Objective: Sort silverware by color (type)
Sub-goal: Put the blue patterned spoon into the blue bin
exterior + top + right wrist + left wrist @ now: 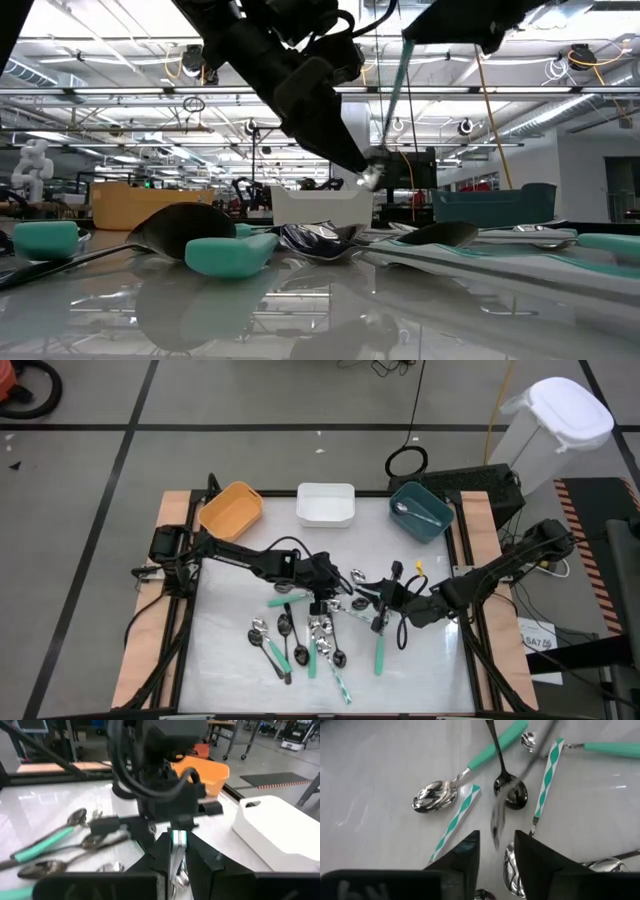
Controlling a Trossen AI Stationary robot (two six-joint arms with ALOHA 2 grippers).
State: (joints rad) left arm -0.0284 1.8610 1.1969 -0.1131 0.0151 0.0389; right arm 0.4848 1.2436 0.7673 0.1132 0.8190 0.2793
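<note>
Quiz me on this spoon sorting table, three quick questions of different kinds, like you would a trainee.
1. Which bin holds a spoon? A orange, B white, C teal bin.
2. True or false: the right tool grips a mint-handled spoon.
3. How many spoons lie in the white bin?
Key: 1 C. 2 true. 3 none.

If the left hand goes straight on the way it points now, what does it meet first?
Probably the blurred silver spoon just ahead of the left hand, whose fingers stand apart. Next comes the black-handled spoon on the white tabletop. How far ahead each lies is unclear.
</note>
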